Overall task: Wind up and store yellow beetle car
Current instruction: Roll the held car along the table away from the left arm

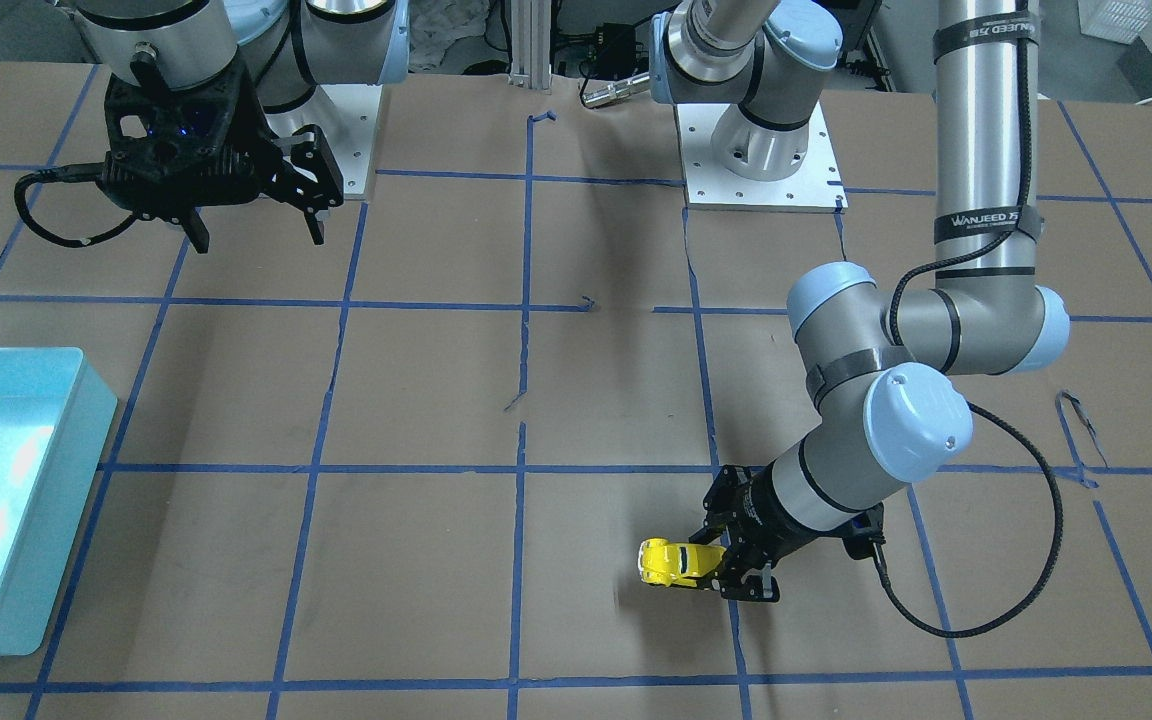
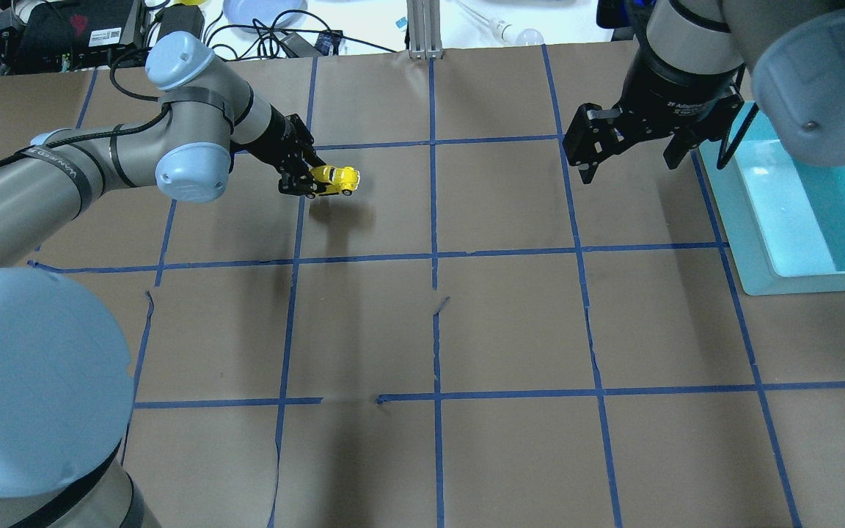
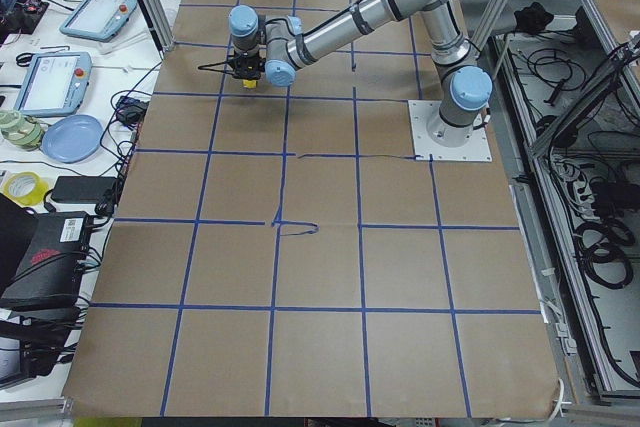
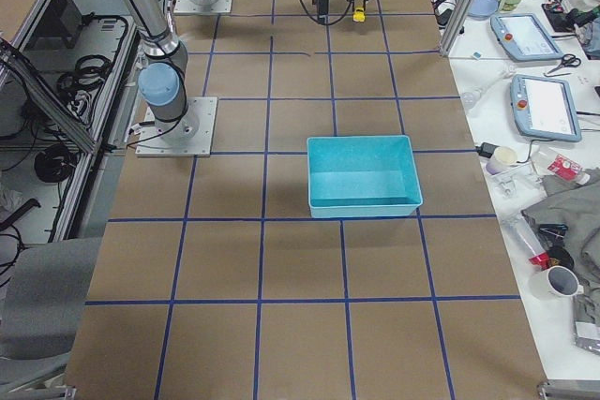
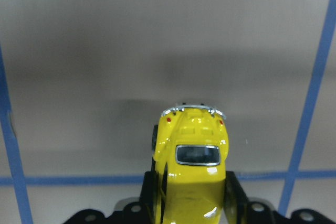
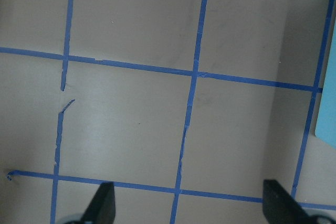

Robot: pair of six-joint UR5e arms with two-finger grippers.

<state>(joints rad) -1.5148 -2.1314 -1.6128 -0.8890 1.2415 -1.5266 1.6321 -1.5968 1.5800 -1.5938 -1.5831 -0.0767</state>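
The yellow beetle car (image 1: 671, 563) is small and glossy, with dark windows. My left gripper (image 1: 726, 570) is shut on its sides and holds it level, a little above the brown table, with its shadow below it. The overhead view shows the car (image 2: 334, 180) sticking out of the left gripper (image 2: 305, 180) a little left of centre over the table. The left wrist view shows the car (image 5: 191, 153) from behind, between both fingers (image 5: 233, 192). My right gripper (image 2: 628, 167) is open and empty, hovering high beside the teal bin (image 2: 741, 213).
The teal bin (image 1: 76, 480) stands open at the table's right end and looks empty (image 4: 366, 203). Blue tape lines (image 6: 191, 103) form a grid on the brown paper. Tablets, cables and a plate lie on the side table (image 3: 70, 137) beyond the far edge.
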